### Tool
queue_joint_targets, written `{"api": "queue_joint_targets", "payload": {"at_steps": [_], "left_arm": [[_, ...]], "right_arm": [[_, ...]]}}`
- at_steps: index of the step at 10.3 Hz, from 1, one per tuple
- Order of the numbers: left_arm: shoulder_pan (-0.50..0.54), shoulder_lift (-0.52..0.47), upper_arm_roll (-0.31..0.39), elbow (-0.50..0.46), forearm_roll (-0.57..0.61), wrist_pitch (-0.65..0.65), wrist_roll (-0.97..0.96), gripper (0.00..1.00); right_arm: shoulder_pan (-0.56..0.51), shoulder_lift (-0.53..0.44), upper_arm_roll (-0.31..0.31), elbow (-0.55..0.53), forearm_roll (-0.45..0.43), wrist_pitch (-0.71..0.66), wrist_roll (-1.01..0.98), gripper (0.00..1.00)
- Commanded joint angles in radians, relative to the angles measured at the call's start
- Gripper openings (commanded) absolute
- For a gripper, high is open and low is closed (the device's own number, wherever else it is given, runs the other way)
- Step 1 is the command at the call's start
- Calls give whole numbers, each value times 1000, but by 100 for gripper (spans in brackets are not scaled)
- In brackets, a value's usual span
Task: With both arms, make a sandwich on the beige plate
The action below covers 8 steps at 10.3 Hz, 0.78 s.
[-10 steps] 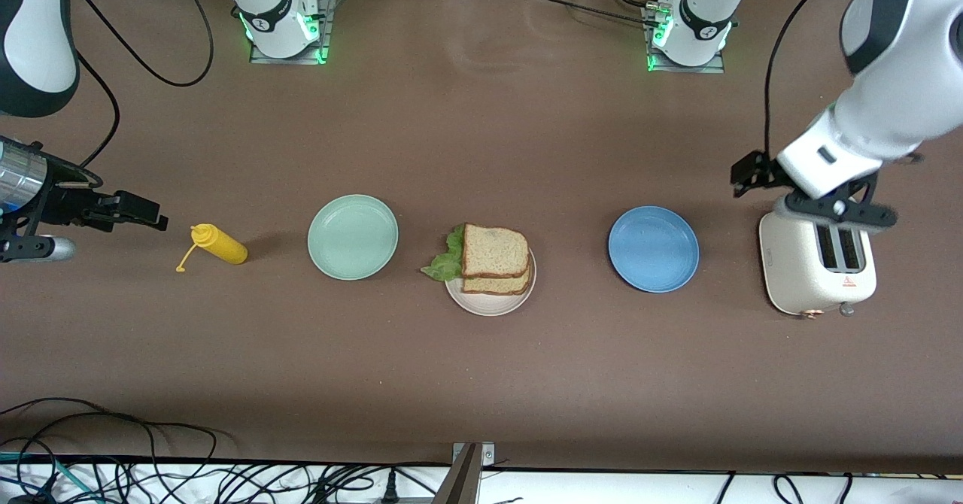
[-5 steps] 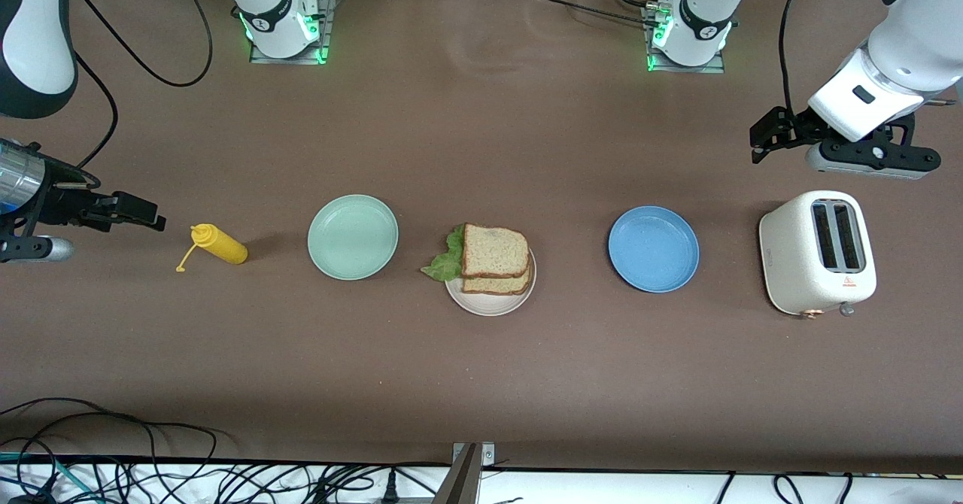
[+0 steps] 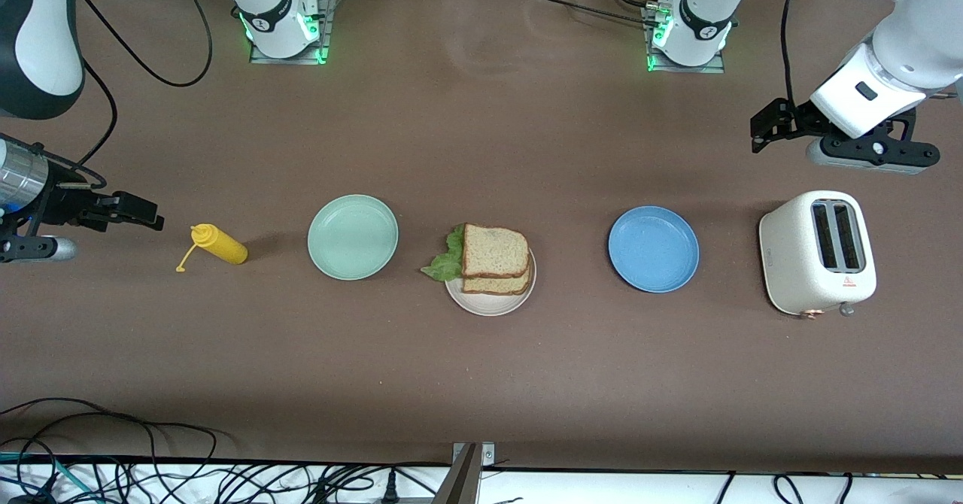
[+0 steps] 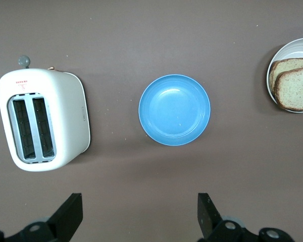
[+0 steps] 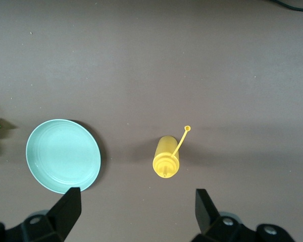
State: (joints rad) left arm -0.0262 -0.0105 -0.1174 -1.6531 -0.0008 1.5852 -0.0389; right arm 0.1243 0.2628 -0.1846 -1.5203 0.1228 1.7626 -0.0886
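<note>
Sandwich [image 3: 493, 257] sits assembled on beige plate [image 3: 489, 302], mid-worktop, lettuce [image 3: 445, 260] overhanging toward green plate [image 3: 352, 236]. Blue plate [image 3: 653, 248] beside. Left gripper [image 4: 141, 217] over bare worktop by toaster [image 3: 817, 253], fingers spread, empty. Right gripper [image 5: 136, 214] near mustard bottle [image 3: 219, 245], likewise.

Glossy blue plate [image 4: 174, 110]; matt brown table [image 3: 481, 368]; smooth toaster [image 3: 816, 252].

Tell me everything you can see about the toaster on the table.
The toaster is a cream-white, rounded two-slot model, seemingly glossy plastic. It stands upright on the brown table at the left arm's end, beside the blue plate but apart from it. Both dark slots look empty. A small knob and a red mark show on the side nearer the front camera. Nothing touches it.
</note>
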Motion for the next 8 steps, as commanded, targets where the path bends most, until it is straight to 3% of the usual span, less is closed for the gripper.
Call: {"api": "queue_joint_targets", "payload": {"at_steps": [1,8], "left_arm": [[5,35,4,56,-7,-37,-15,100],[40,35,2,56,-15,-42,-16,100]], "right_arm": [[1,-27,5,-27,-20,11,6,100],[15,-51,13,-67,-26,14,68,100]]}}
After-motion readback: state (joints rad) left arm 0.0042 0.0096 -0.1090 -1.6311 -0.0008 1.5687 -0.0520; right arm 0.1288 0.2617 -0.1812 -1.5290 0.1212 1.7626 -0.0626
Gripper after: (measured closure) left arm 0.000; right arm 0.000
